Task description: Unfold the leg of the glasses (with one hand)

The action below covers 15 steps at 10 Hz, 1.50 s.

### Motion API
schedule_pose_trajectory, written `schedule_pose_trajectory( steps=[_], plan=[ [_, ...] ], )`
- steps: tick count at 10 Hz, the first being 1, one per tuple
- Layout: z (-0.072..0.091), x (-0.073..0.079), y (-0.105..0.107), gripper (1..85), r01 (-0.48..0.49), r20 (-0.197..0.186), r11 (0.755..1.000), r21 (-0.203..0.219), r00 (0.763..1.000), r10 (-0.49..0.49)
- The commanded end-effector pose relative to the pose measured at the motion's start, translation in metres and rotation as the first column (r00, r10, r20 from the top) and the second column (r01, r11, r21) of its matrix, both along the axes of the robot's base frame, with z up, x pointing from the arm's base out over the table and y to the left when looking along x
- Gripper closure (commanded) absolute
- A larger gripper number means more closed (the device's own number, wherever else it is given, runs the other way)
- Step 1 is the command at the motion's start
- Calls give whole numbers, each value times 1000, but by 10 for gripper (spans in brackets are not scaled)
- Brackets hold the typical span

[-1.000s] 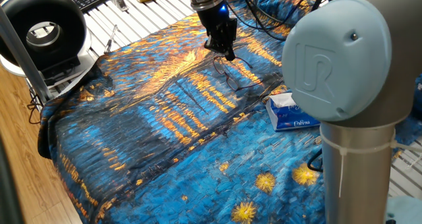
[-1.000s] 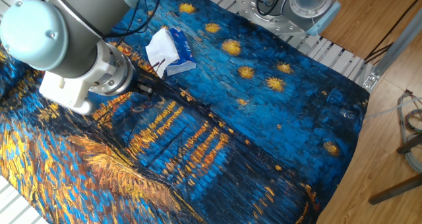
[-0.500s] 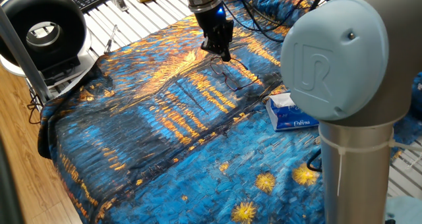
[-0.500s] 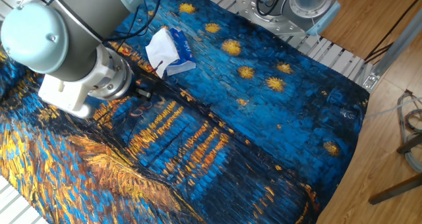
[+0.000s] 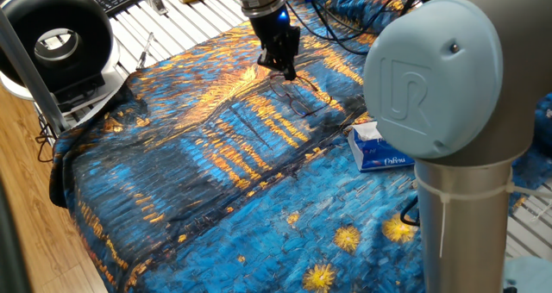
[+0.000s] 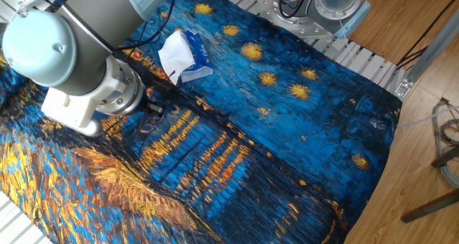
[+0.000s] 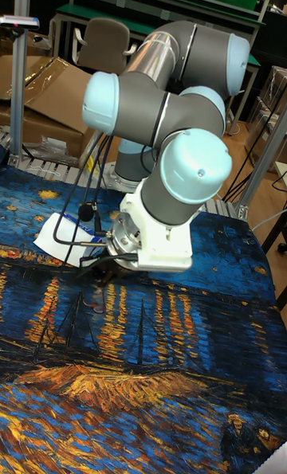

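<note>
Glasses (image 5: 297, 99) hang from the fingers above the painted cloth (image 5: 216, 181) covering the worktop, near its far edge in one fixed view, frame dark and thin against the orange-blue print. In the other fixed view I see them (image 6: 148, 122) just beside the wrist housing, partly hidden.

End effector (image 5: 287, 67) points down, fingertips at the frame's far end, blue light lit above. Fingers look close together; I cannot tell whether they pinch a leg or another part of the frame. In the tall fixed view the end effector (image 7: 100, 271) is mostly masked by the arm's own joint.

Tissue pack (image 5: 378, 146) sits on the cloth near the glasses, apart from them; also seen at (image 6: 185, 55). Cables (image 5: 345, 21) trail behind the end effector. Ring-shaped fan (image 5: 56, 39) stands off the cloth's corner. The arm's large grey joint (image 5: 440, 77) blocks the near right of that view.
</note>
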State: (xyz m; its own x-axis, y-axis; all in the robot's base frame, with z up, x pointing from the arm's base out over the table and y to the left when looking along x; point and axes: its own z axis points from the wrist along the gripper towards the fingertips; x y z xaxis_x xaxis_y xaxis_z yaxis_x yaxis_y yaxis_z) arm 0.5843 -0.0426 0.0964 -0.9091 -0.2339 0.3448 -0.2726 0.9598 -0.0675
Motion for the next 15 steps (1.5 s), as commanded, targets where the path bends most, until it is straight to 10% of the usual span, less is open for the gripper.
schedule_pose_trajectory(
  steps=[1,6,15],
  plan=[
    [-4,13,16,707,-17,47,998,66,999,14],
    [-7,21,31,547,-54,75,989,138,996,44],
    [12,22,59,550,12,69,986,166,997,-24]
  ],
)
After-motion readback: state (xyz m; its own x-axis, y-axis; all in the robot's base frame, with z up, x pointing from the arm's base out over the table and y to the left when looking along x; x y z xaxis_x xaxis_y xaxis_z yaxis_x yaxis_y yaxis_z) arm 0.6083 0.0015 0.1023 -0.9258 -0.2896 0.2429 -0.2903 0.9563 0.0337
